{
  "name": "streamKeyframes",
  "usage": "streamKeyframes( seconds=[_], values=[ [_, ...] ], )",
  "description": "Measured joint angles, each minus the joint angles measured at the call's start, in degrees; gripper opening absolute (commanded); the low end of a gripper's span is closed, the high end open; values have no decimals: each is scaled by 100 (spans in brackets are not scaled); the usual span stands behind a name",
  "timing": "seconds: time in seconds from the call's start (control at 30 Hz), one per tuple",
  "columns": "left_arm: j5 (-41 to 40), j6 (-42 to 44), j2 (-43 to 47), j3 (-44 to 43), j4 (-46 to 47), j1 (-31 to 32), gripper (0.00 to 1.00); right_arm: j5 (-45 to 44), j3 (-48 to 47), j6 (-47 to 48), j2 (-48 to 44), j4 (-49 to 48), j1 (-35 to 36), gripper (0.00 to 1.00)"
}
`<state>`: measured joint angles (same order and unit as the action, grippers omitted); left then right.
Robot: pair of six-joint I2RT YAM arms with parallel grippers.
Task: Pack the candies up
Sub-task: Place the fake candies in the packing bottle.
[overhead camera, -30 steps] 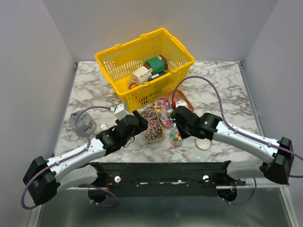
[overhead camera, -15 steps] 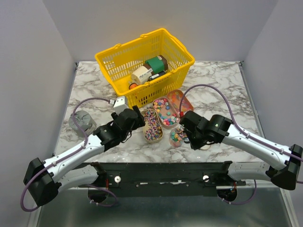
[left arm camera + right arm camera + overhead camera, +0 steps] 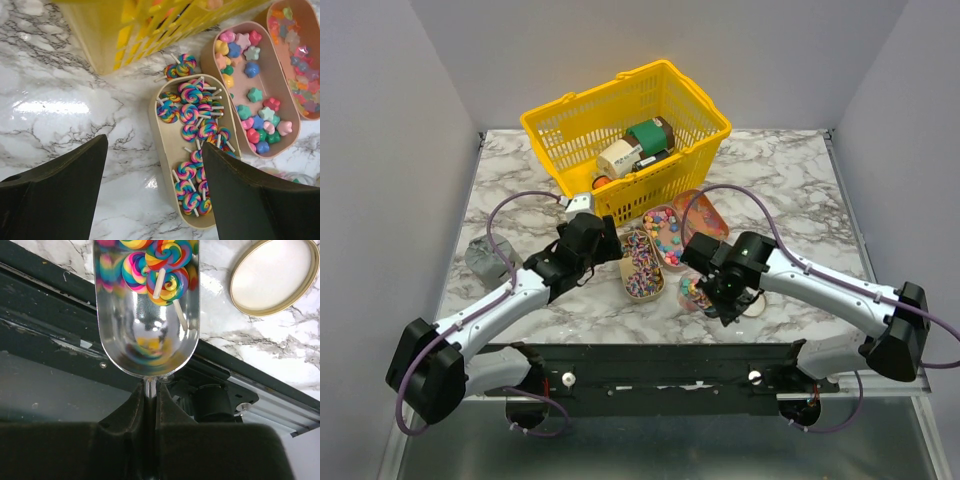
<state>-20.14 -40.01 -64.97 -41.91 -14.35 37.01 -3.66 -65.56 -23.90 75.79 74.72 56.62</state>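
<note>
Right pincer (image 3: pixel 150 395) pulled back from the lollipop tray (image 3: pixel 167 145), clamped on a scoop (image 3: pixel 147 335) carrying some candies (image 3: pixel 162 280), lower centre of frame; left pincer (image 3: pixel 154 160) opened wide over that tray. Ready to pour, I'd guess.

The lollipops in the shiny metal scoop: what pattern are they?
The lollipops are rainbow spirals on white sticks; right wrist view is clearest.

Bright overhead light, glare on tabletop (image 3: pixel 45 107)
</note>
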Motion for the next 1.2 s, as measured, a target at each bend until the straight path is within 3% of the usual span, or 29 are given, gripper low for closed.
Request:
streamKeyframes(
  seconds=[0.4,0.83,1.2],
  values=[
    [739,852,28,400,671,-234,89,26,-527,146,734,114,0,1],
    [887,918,273,531,876,-247,90,37,-881,317,953,164,-129,1],
    [885,914,503,695,914,-247,91,651,-487,422,804,164,-378,1]
  ],
)
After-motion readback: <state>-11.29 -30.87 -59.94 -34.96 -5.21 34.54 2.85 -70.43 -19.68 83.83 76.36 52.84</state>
